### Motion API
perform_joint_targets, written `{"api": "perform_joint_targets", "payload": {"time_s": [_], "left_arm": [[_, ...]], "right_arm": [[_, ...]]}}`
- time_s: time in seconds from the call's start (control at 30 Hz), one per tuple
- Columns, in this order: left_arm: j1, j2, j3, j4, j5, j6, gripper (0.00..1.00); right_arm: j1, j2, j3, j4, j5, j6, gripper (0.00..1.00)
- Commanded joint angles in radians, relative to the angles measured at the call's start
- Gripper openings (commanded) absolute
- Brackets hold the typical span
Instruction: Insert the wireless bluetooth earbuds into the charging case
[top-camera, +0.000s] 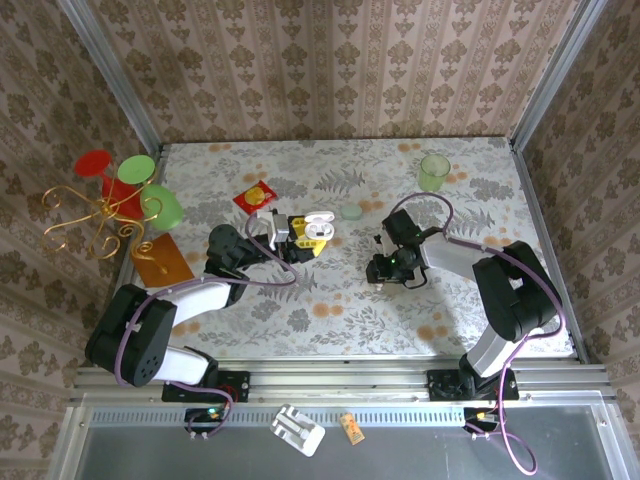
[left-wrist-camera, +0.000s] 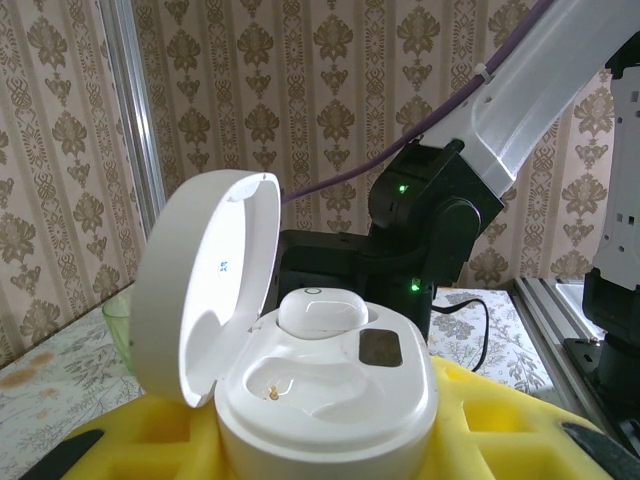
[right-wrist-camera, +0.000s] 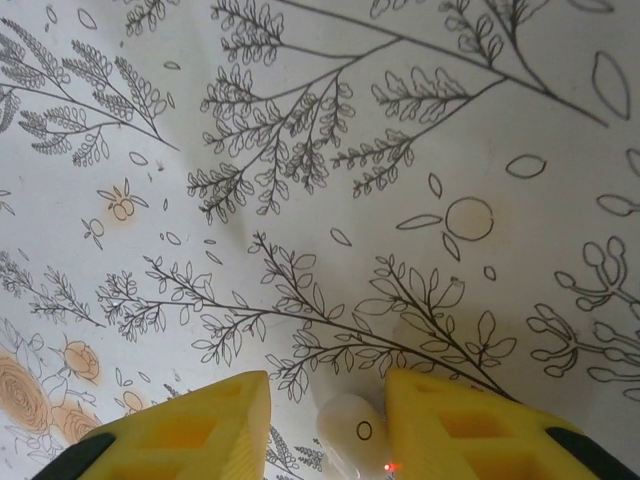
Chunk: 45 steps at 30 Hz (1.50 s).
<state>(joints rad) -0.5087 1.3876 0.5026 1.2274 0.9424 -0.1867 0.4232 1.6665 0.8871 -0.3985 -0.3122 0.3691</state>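
My left gripper (top-camera: 305, 241) is shut on the charging case (top-camera: 318, 229), holding it a little left of the table's middle. In the left wrist view the white case (left-wrist-camera: 330, 400) sits between the yellow pads (left-wrist-camera: 500, 425) with its lid (left-wrist-camera: 205, 285) swung open to the left. One earbud (left-wrist-camera: 322, 312) is seated in the far slot, and the near slot is bare. My right gripper (top-camera: 384, 272) points down at the table. Its yellow fingers (right-wrist-camera: 325, 380) stand open around the other earbud (right-wrist-camera: 350, 432), which lies on the cloth against the right finger, with a gap to the left finger.
A pale green cup (top-camera: 434, 172) stands at the back right and a pale green disc (top-camera: 351, 212) lies between the arms. A red packet (top-camera: 255, 195) and an orange card (top-camera: 162, 260) lie to the left. A wire stand (top-camera: 110, 205) stands beyond the left edge.
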Motion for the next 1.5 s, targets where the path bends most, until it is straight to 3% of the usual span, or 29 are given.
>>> {"api": "perform_joint_targets", "payload": {"time_s": [0.0, 0.2, 0.57, 1.17, 1.47], "left_arm": [[0.006, 0.002, 0.005, 0.028, 0.005, 0.01, 0.19], [0.006, 0.014, 0.006, 0.038, 0.005, 0.006, 0.2], [0.006, 0.017, 0.006, 0.038, 0.004, 0.006, 0.2], [0.006, 0.032, 0.016, 0.04, 0.011, 0.003, 0.2], [0.006, 0.037, 0.022, 0.041, 0.014, 0.004, 0.2]], "right_arm": [[-0.003, -0.009, -0.031, -0.002, -0.039, -0.005, 0.34], [-0.004, -0.019, -0.051, 0.006, -0.051, -0.003, 0.31], [-0.006, -0.014, -0.039, -0.006, -0.039, 0.005, 0.16], [-0.006, -0.072, -0.114, 0.058, -0.104, 0.054, 0.3], [-0.007, -0.058, -0.119, 0.066, -0.106, 0.053, 0.22]]}}
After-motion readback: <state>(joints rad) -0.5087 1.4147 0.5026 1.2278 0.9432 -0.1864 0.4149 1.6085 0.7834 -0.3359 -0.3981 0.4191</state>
